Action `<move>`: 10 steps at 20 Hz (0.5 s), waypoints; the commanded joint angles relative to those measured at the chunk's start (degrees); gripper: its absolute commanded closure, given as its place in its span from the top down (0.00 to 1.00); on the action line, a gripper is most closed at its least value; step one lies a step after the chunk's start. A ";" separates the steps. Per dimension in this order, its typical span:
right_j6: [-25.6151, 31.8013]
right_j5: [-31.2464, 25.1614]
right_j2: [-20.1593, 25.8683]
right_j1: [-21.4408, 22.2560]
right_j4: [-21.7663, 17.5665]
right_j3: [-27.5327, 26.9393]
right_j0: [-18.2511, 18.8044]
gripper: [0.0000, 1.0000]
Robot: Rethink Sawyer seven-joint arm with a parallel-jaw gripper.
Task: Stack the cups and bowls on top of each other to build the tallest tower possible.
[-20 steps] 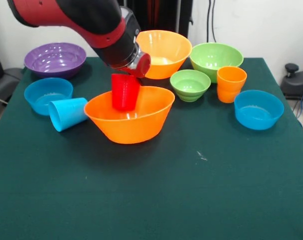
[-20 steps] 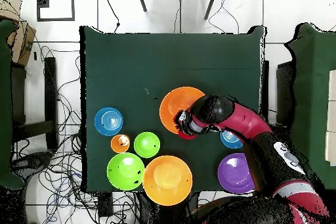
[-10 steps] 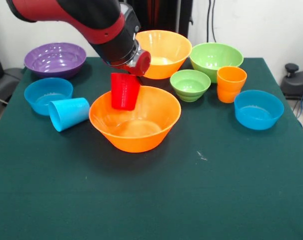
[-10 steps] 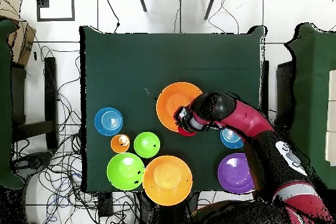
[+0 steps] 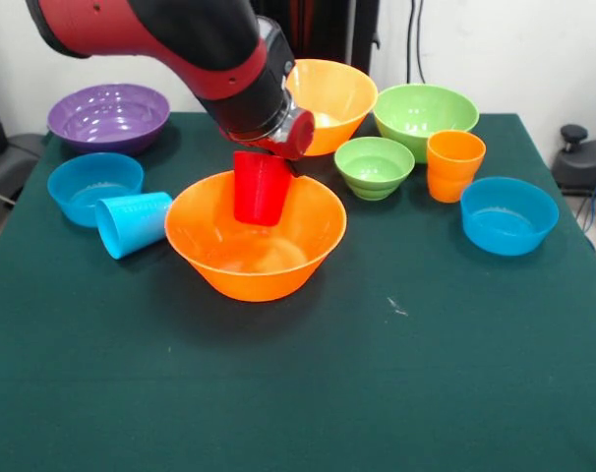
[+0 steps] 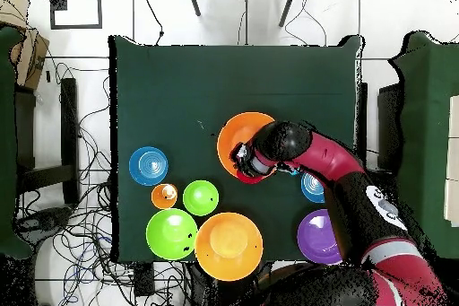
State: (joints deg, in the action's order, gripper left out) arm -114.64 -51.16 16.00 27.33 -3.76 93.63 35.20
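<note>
Dark green table carries everything; white wall behind, cables on floor around table in overhead view. Gripper clamped on red cup, cup upright inside near orange bowl, table centre. Light blue cup on its side, just beside that bowl.

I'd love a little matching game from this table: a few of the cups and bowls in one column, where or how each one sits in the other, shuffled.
Things:
1. red cup
2. light blue cup
3. orange cup
4. purple bowl

States:
A. standing upright on the cloth beside the small green bowl
B. lying on its side on the cloth
C. at a far corner of the table, empty
D. held up over the large orange bowl

Pairs: 1-D, 2-B, 3-A, 4-C
</note>
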 commanded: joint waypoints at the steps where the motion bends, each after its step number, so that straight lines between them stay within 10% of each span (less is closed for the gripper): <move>1: -2.41 1.86 1.28 -4.37 0.20 -7.85 -1.74 0.00; 10: -0.65 -0.58 1.50 -7.93 0.13 -13.62 -1.48 0.00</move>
State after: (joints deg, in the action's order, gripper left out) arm -114.64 -51.15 15.93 23.04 -3.77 88.27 34.53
